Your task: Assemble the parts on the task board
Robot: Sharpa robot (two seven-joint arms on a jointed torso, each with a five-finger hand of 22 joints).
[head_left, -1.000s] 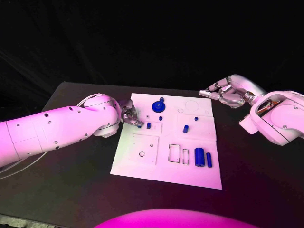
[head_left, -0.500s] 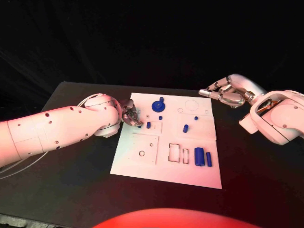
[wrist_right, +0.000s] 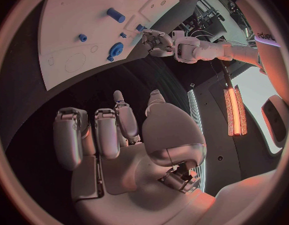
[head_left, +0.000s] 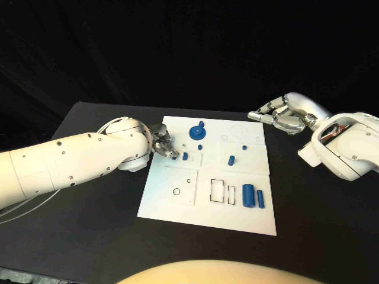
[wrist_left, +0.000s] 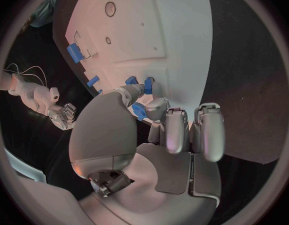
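Nothing has moved: left hand (head_left: 163, 145) pinches a blue part (wrist_left: 148, 85); right hand (head_left: 279, 118) empty, fingers apart.

A black table (head_left: 87, 236) takes up the lower half of the head view, its matte top running from the bottom edge up to a far edge that crosses the middle of the frame from left to right. Behind that edge, the whole upper half of the frame is a dark cloth backdrop (head_left: 189, 47) with faint folds. A thin pale cable (head_left: 19, 211) curves over the tabletop at the lower left of the frame.
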